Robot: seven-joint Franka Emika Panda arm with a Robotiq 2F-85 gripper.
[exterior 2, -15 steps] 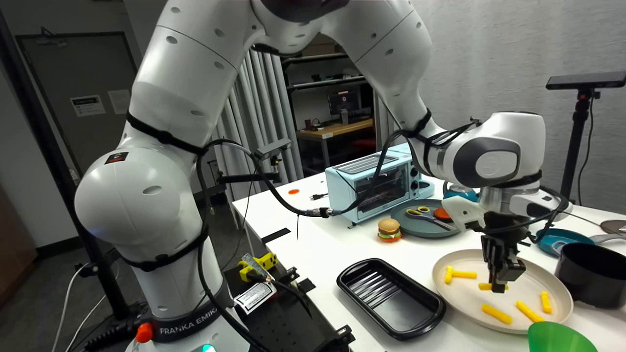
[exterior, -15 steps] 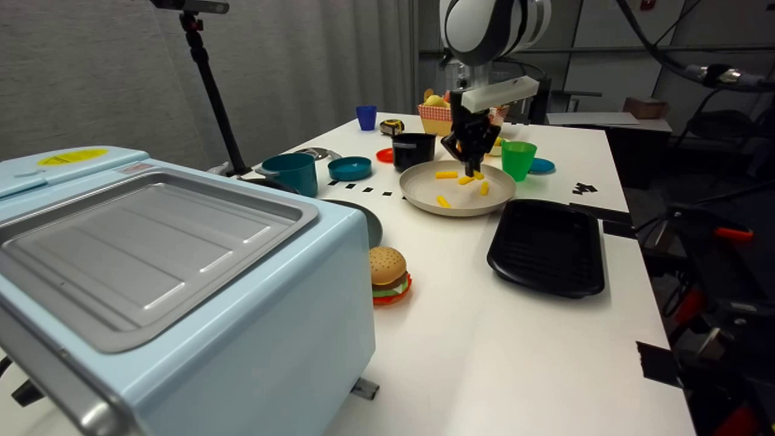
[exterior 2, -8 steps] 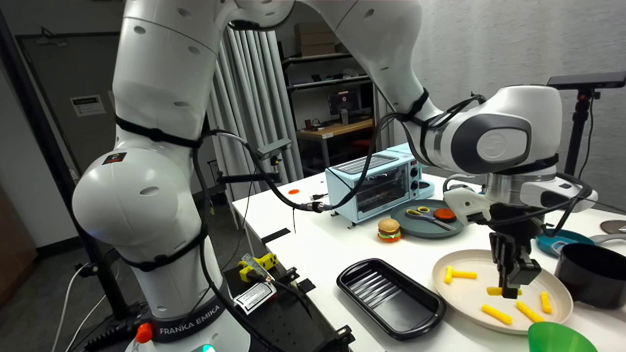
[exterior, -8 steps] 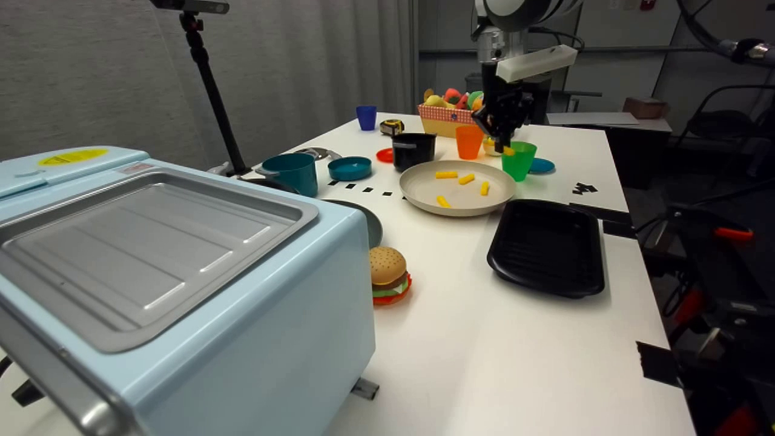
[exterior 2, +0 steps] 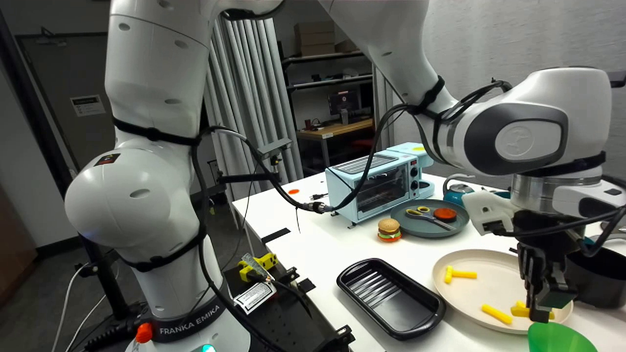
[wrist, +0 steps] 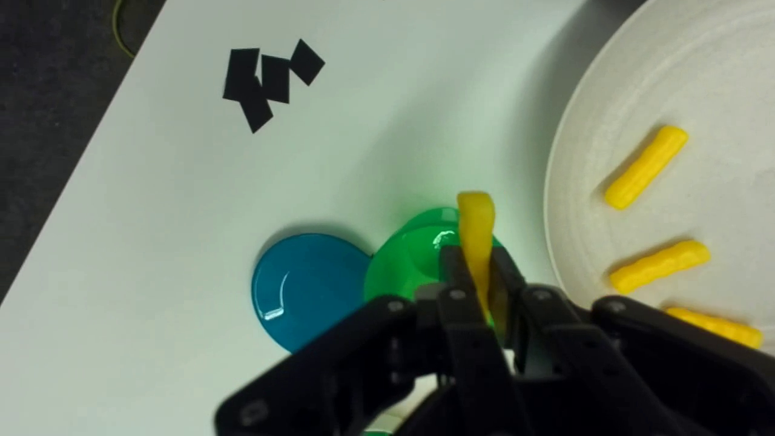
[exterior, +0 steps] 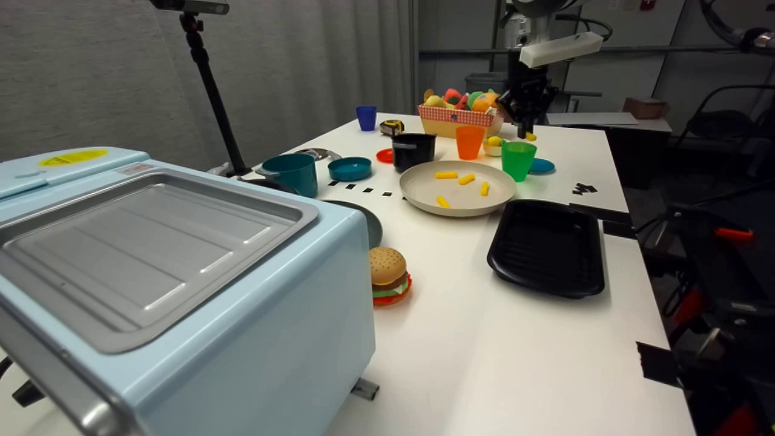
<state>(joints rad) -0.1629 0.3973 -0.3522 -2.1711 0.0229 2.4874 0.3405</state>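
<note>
Along the worktop (exterior: 460,351) in an exterior view, a pale blue toaster oven (exterior: 266,321) fills the far left, well apart from the jaws and nearer the camera. Next come a teal pot (exterior: 303,180) and a shallow teal pan (exterior: 350,172), both left of the jaws and lower, then a blue cup (exterior: 366,119), also well to their left. A toy burger (exterior: 387,275) sits beside the oven, left of the jaws and far below them. A tape measure (exterior: 392,128) and a black pot (exterior: 414,155) follow on that same side. A basket (exterior: 454,129) of fruit stands left of the jaws, and a beige plate (exterior: 464,197) bearing several yellow sticks (exterior: 446,175) lies left of them and lower. An orange cup (exterior: 470,145) and a small bowl (exterior: 493,150) are nearer to the jaws on the left.

The jaws themselves are clamped on one yellow stick (wrist: 476,224), which juts out past their tips. Just below stands a green cup (exterior: 517,162), upright, with a gap showing between its rim and the stick. Beside the cup, right of the jaws and lower, lies a blue disc (exterior: 542,166). A black tray (exterior: 548,251) rests below the jaws, closer to the camera, and black tape pieces (exterior: 584,188) lie to their right.
</note>
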